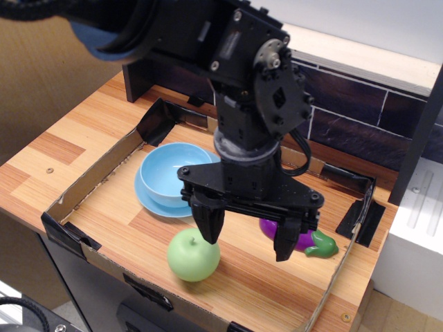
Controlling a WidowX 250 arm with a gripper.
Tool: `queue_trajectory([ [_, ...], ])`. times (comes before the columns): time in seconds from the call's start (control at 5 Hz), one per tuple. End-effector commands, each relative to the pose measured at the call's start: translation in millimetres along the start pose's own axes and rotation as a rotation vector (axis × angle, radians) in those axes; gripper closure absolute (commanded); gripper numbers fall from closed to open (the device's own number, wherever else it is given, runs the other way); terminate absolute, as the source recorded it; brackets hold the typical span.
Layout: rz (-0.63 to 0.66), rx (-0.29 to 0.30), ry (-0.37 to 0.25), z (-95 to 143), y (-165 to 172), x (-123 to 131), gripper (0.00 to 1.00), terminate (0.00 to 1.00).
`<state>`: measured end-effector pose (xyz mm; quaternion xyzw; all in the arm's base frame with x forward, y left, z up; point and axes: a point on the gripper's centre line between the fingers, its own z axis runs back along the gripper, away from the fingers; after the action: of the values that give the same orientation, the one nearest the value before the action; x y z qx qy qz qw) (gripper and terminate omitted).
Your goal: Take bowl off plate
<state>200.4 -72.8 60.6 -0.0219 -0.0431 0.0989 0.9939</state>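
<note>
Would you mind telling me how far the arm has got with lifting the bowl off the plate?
Nothing looks done yet: the bowl sits on the plate. The gripper is open and holds nothing; it hangs to the right of the bowl, between the apple and the eggplant. Left to do: move over the bowl, grasp it, lift it and set it on the table.

text: none readable | labels: none | brands: none | numbers: none | signs: none | surfaces checked: robot arm, bowl, plate, apple, cardboard wall, tabletop, tiled back wall, all bare of legible marks
</note>
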Motion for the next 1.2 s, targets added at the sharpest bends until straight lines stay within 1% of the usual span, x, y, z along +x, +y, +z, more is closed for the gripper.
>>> queue_trajectory([
  [0.0,0.000,0.000,0.000,0,0,0,0.00,0.00],
  [0.2,0.028,-0.017,0.000,14,-1,25,0.00,0.00],
  [0.4,0.071,-0.027,-0.027,22,7,46,0.00,0.00],
  [0.6,0.114,0.026,-0.059,13,24,66,0.00,0.00],
  [0.8,0.105,0.123,-0.061,-1,43,74,0.00,0.00],
  [1.0,0.126,0.148,-0.128,-9,60,81,0.00,0.00],
])
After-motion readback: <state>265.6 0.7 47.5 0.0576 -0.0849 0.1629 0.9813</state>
